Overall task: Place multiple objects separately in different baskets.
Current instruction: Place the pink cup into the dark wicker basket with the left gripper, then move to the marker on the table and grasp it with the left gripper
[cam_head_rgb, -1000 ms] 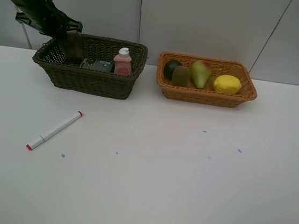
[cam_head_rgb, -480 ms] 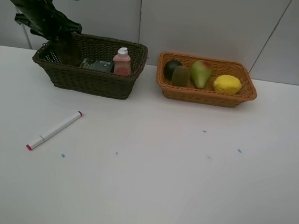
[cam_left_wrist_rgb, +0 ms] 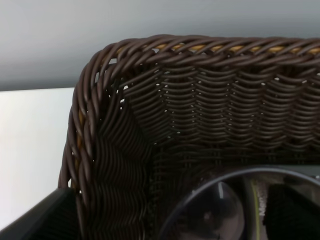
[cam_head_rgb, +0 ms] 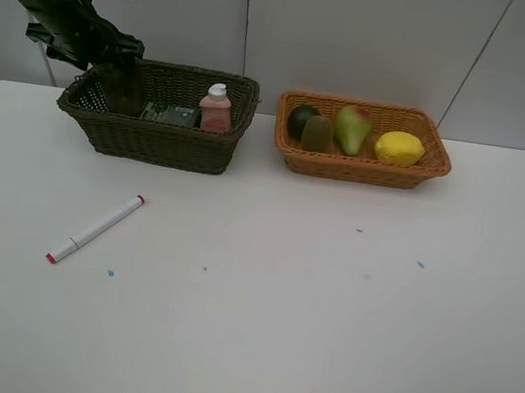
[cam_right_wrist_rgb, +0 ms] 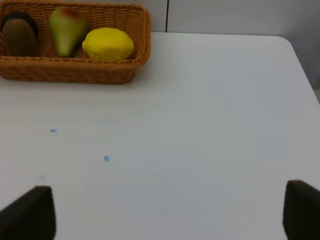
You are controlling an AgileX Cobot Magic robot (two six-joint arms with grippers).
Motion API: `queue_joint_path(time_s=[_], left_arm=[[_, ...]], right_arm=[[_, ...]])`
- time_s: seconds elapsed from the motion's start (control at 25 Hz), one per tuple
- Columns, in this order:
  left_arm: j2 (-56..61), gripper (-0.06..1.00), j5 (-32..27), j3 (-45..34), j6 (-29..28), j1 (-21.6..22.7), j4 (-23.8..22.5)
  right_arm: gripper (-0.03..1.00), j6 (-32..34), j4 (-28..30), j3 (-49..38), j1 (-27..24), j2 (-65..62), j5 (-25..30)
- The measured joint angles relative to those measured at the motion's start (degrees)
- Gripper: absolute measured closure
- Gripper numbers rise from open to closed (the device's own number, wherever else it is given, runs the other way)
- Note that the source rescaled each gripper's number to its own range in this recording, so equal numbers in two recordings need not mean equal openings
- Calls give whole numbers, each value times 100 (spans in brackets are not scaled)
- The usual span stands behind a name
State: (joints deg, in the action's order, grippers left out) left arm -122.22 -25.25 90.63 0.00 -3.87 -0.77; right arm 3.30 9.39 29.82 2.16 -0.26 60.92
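Nearest the camera in the high view, the white worktop (cam_head_rgb: 257,329) is bare but for a few small blue specks. At about nine o'clock from its centre lies the white red-tipped marker (cam_head_rgb: 95,229), slanted, well apart from both baskets.

Farther back, at about eleven o'clock, stands the deep dark olive-brown rectangular wicker basket (cam_head_rgb: 169,143). Inside it the pink bottle with a white cap (cam_head_rgb: 215,110) stands upright toward the three o'clock end, and the dark green box (cam_head_rgb: 169,114) lies flat just beside it. At the nine o'clock end the mauve translucent cup (cam_left_wrist_rgb: 210,207) sits on the basket floor, close to the corner; the left wrist view looks down on its rim.

At about one o'clock is the shallower orange rectangular wicker basket (cam_head_rgb: 361,168). In it, from nine o'clock to three o'clock, are the dark round mangosteen (cam_head_rgb: 301,119), the brown kiwi (cam_head_rgb: 318,134), the green-red pear (cam_head_rgb: 351,129) and the yellow lemon (cam_head_rgb: 400,148), each close to the next.

Farthest back, the left gripper (cam_head_rgb: 116,64) hangs over the nine o'clock end of the dark basket with its jaws spread wide, holding nothing, the cup between them. The right gripper (cam_right_wrist_rgb: 165,212) shows only in its wrist view, jaws wide apart and empty over bare worktop, well clear of the orange basket.
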Motion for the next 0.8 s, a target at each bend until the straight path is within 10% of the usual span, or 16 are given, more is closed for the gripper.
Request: queue_joint_path(time_s=[0.8], left_arm=[[2017, -5, -1776, 0, -166, 0, 19]], right_arm=[[-3, 0, -6, 0, 0, 0, 0]])
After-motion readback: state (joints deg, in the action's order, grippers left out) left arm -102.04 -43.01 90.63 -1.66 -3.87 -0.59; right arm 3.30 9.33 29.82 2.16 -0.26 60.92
